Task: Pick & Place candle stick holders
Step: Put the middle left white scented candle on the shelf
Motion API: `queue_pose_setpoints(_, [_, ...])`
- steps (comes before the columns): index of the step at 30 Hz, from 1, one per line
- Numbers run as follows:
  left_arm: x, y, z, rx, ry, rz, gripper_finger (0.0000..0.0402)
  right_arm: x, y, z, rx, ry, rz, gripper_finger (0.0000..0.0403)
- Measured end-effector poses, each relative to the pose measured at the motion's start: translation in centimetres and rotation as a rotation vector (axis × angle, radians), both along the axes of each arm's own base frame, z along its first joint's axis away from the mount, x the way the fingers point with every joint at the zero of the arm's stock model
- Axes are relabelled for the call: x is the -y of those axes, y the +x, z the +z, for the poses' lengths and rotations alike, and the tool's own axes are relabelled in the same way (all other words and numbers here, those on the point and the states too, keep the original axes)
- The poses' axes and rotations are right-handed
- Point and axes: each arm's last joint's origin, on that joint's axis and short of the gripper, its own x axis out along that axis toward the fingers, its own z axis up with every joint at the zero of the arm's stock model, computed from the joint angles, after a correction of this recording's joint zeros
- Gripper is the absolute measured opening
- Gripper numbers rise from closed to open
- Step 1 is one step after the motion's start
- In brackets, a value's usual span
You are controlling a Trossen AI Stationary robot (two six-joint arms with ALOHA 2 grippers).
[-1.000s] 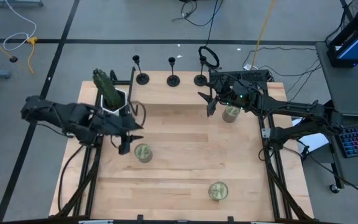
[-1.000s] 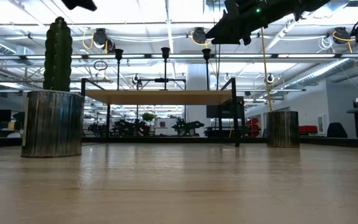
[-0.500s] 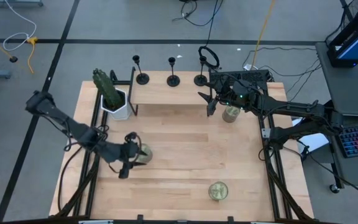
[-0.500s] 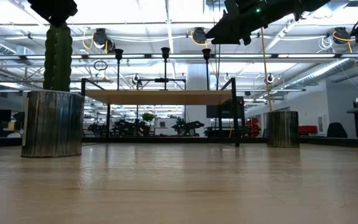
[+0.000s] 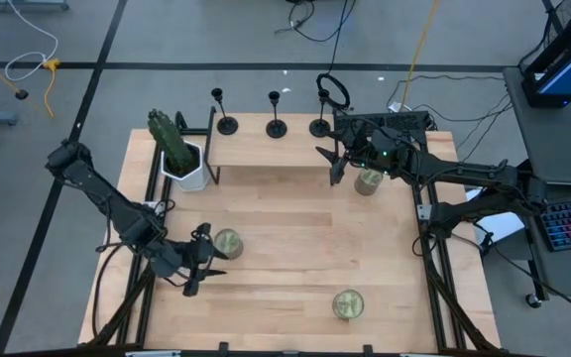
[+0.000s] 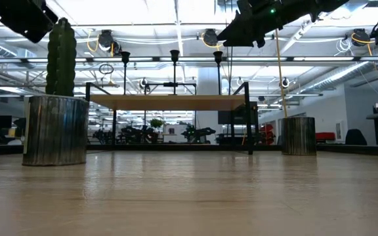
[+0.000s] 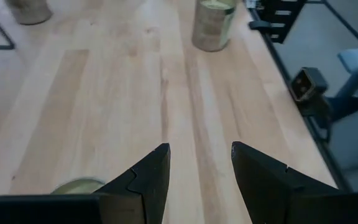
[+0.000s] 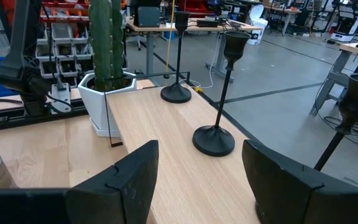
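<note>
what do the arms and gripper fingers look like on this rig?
Both arms are dark, jointed links with black cables running along them. The left gripper and right gripper have flat, matte-black wedge-shaped fingers with stepped edges. The right arm shows a small green light near its wrist.

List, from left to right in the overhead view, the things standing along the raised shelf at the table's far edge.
Cactus in its white pot → first black candle stick holder → second candle stick holder → third candle stick holder.

Two dark, jointed arms — black cables along them — each claw (image 7: 199, 180) with two matte-black wedge-shaped fingers.
</note>
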Motion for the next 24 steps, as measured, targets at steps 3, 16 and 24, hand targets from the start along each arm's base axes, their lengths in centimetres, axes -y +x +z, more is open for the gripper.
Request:
queue_pose_setpoints(3, [-0.1,-0.2,-0.8,-0.018,-0.009,0.030,0.0179,0.0,0.0,0.0,0.000,0.000,0.000,0.0224])
queue_pose_setpoints(16, [-2.5,0.5,-3.3,-0.186,0.091,0.170,0.0179,0.0,0.0,0.0,0.000,0.000,0.000,0.0224])
queue_pose_setpoints(24, [-3.6,1.7,-4.6,-0.328,0.012,0.163,0.0179,0.0,0.0,0.0,0.001,0.000,0.000,0.0224])
